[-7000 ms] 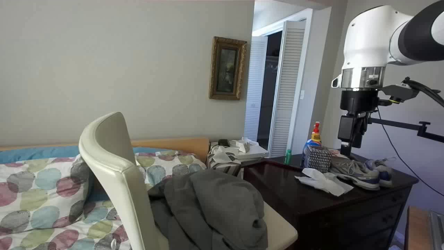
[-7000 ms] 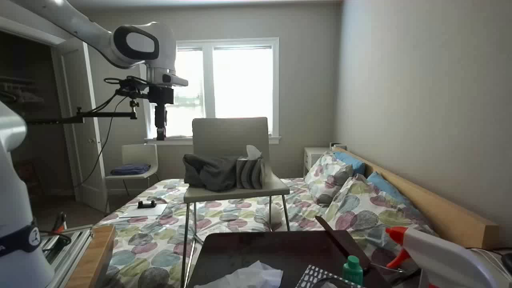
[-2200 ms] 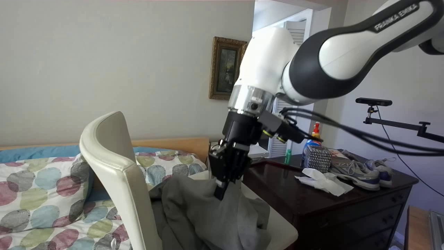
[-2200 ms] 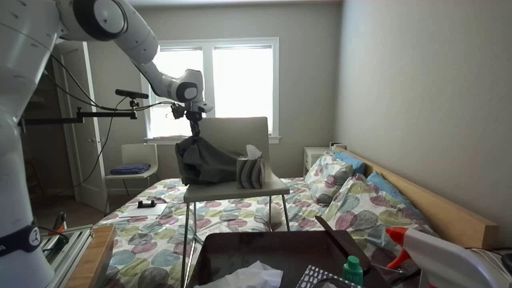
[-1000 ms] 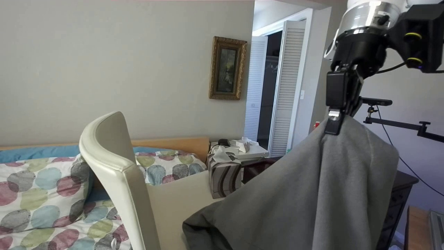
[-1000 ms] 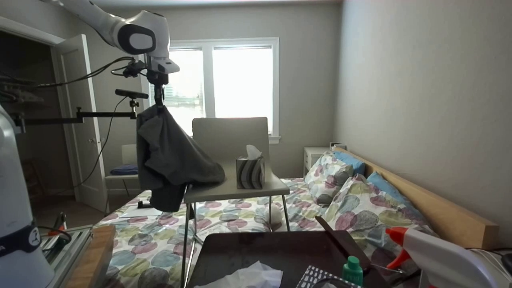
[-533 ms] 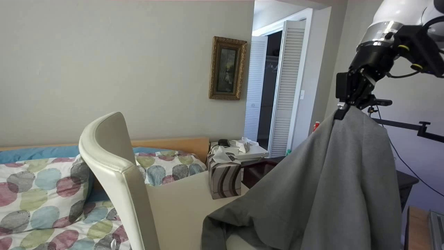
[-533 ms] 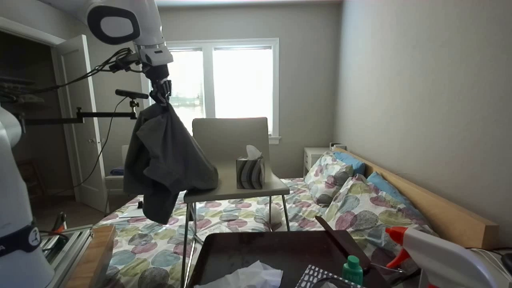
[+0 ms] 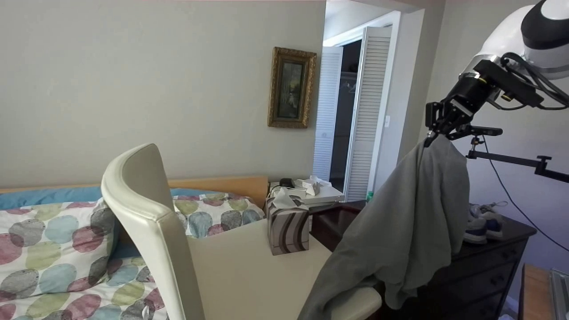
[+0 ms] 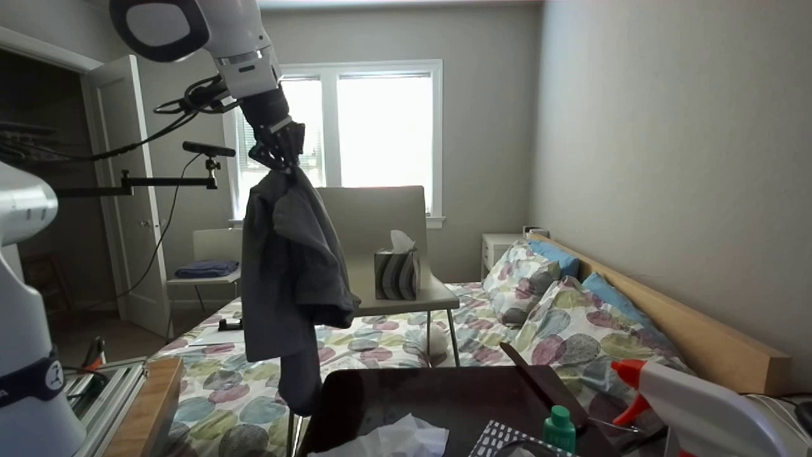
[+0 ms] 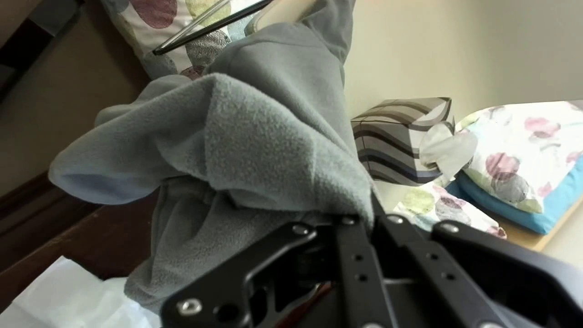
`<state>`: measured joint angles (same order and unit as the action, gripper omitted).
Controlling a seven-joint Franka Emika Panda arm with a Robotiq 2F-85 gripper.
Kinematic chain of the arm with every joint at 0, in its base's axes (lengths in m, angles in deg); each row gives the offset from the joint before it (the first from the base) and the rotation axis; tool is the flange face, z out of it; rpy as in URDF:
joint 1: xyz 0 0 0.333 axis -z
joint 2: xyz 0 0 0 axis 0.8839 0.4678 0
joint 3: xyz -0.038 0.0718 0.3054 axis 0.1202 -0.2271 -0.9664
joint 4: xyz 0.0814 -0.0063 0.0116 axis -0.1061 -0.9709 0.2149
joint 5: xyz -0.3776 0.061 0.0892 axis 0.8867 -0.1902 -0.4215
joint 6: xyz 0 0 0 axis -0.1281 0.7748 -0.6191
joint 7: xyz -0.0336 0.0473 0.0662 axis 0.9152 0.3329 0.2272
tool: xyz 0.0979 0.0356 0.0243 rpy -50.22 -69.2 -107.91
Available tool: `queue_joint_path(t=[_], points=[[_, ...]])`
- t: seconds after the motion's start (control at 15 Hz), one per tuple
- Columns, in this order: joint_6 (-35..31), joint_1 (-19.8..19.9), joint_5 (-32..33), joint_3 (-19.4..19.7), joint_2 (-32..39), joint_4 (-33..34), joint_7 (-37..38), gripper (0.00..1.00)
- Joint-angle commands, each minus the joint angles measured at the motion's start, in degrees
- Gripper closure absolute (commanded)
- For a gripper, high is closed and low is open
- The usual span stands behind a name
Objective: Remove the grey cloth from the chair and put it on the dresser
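Jaws are pinching, almost together, on a top fold of the grey fleece cloth [image 9: 413,213]; it is hanging, tail draping over the cream chair [image 9: 249,271]. Likely light, limp; bunched folds should be gripping best.

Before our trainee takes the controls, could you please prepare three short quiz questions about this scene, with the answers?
1. What does the gripper hold: a) a pillow, b) the grey cloth, c) a shoe?
2. True or false: the tissue box stands on the nearer chair.
3. Complete: the small bottle near the spray bottle is ____ in colour.
Key: 1. b; 2. true; 3. green.
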<state>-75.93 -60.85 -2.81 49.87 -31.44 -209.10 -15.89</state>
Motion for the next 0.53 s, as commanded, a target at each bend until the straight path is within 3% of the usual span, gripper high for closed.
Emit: queue_joint_path(t=[0.0, 0.27, 0.47], points=[[0.01, 0.06, 0.15, 0.03, 0.02, 0.09, 0.42, 0.95], [-0.13, -0.04, 0.19, -0.26, 0.01, 0.09, 1.23, 0.99], [-2.1, 3.49, 2.33, 0.24, 3.01, 2.12, 2.4, 0.99]])
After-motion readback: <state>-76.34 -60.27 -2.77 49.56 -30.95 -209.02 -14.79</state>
